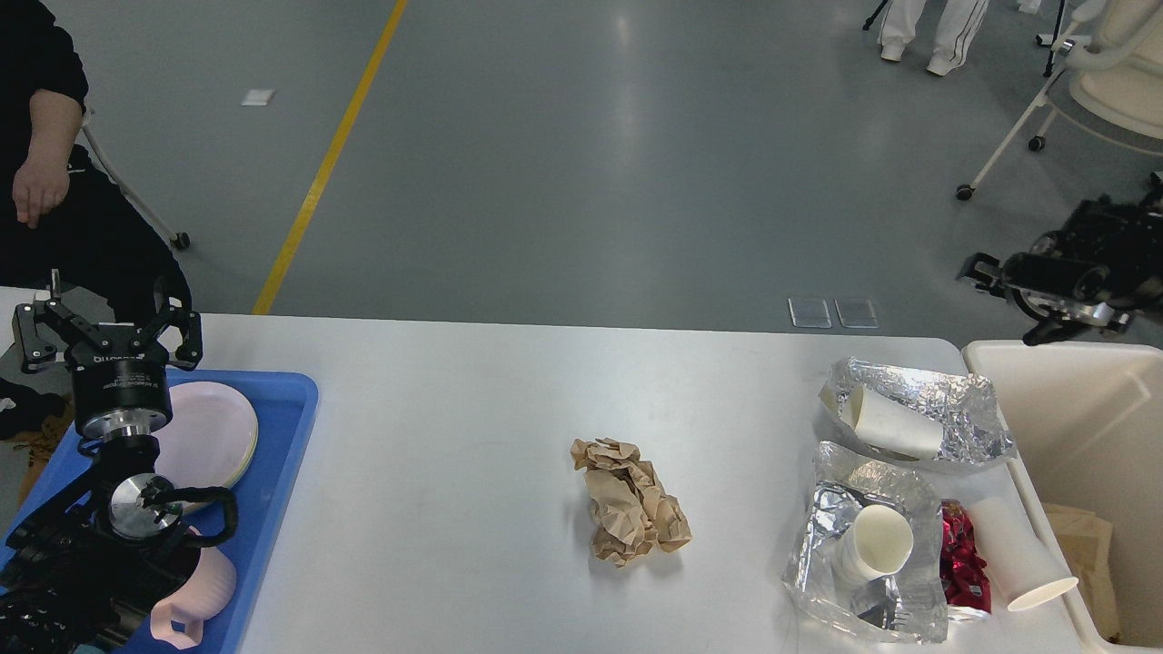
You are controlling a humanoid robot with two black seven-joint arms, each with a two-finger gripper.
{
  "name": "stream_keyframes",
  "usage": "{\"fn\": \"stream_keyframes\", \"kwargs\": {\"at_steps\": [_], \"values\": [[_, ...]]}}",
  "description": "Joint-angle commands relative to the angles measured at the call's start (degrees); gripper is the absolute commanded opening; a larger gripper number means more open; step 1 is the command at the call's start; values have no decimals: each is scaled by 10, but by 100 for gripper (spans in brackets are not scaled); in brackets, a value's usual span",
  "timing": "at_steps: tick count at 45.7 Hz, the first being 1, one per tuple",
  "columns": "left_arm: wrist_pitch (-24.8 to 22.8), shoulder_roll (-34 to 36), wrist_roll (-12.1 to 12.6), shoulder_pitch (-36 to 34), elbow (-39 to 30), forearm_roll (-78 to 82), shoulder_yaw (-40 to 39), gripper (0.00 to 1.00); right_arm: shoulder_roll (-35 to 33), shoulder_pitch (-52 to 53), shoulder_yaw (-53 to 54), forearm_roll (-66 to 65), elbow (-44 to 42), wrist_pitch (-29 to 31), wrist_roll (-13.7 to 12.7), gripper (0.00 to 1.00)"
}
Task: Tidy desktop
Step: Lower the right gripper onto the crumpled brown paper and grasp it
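2 arms raised: left tool (107, 329) spread above the blue tray (286, 427), right tool (986, 272) seemingly spread, hard to tell.

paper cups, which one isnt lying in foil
The paper cup nearest the cream bin. It lies on its side on the desktop; the other two cups each rest in crumpled foil.
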Motion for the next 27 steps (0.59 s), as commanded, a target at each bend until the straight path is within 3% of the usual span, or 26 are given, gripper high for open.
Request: {"fn": "stream_keyframes", "kwargs": {"at_steps": [1, 8, 14, 27], "values": [[0, 0, 0, 0, 0, 0, 0, 96, 55, 113, 5, 1, 87, 99, 0, 100], [0, 0, 0, 0, 0, 0, 0, 96, 115, 216, 27, 21, 165, 177, 0, 100], [0, 0, 0, 0, 0, 0, 0, 96, 162, 253, 41, 58, 176, 217, 0, 100], [0, 0, 0, 0, 0, -1, 0, 96, 222, 171, 44, 83, 164, 215, 0, 100]]}}
